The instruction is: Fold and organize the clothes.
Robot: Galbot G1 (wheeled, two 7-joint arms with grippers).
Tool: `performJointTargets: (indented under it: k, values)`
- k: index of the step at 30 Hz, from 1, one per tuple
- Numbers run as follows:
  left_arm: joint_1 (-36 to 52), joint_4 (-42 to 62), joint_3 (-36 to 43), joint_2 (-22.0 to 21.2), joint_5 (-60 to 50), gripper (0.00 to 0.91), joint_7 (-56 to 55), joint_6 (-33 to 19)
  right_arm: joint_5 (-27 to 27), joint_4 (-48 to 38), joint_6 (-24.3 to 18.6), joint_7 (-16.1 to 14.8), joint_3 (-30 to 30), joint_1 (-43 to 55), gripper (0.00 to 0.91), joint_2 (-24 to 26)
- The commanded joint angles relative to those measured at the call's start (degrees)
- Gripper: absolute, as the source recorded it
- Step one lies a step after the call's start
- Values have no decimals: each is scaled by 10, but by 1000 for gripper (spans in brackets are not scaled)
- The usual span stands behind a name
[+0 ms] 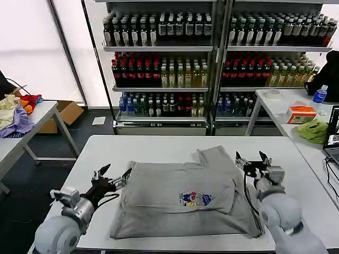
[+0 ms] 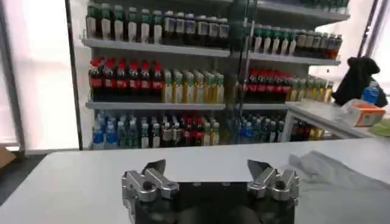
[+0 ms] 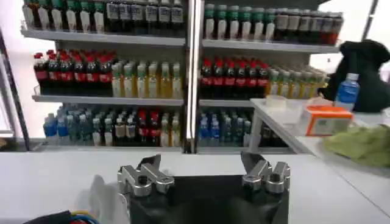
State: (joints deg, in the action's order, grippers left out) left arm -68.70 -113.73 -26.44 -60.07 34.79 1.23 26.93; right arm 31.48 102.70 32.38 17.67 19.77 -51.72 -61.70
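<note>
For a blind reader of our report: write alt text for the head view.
A grey shirt with a small coloured chest print lies partly folded on a white table. The left gripper is open at the shirt's left edge, the right gripper open at its right edge. Shelves of bottled drinks stand behind.

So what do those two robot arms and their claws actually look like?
Both arms are rounded, light grey shells with dark joints. The left gripper and right gripper each have a black body, silver metal knuckles and two dark pointed fingers. Thin black cables loop along both wrists.
</note>
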Motion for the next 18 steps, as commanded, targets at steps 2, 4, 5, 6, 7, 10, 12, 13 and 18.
performJointTargets:
  k: [2, 4, 5, 6, 7, 10, 12, 13, 18]
  values:
    - [241, 279, 121, -25, 7, 907, 9, 3, -8, -257, -5, -42, -105, 216, 907, -32]
    - [246, 292, 126, -32, 1, 907, 6, 7, -17, -286, -9, -49, -107, 228, 907, -48]
    - [247, 295, 127, -33, -1, 907, 5, 8, -18, -288, -9, -49, -108, 229, 907, -50]
    - [247, 298, 129, -35, -3, 907, 4, 9, -26, -302, -10, -53, -110, 232, 907, -56]
    - [245, 303, 132, -36, -8, 907, 4, 10, -32, -312, -9, -58, -112, 233, 907, -62]
    - [244, 314, 133, -40, -14, 907, 4, 11, -41, -329, -9, -61, -112, 234, 907, -74]
    - [244, 318, 133, -42, -18, 907, 4, 12, -43, -339, -10, -62, -111, 235, 907, -80]
    - [244, 321, 134, -44, -23, 907, 4, 12, -43, -346, -9, -63, -111, 235, 907, -83]
    - [243, 323, 142, -45, -37, 907, 3, 14, -46, -357, -9, -65, -113, 231, 907, -93]
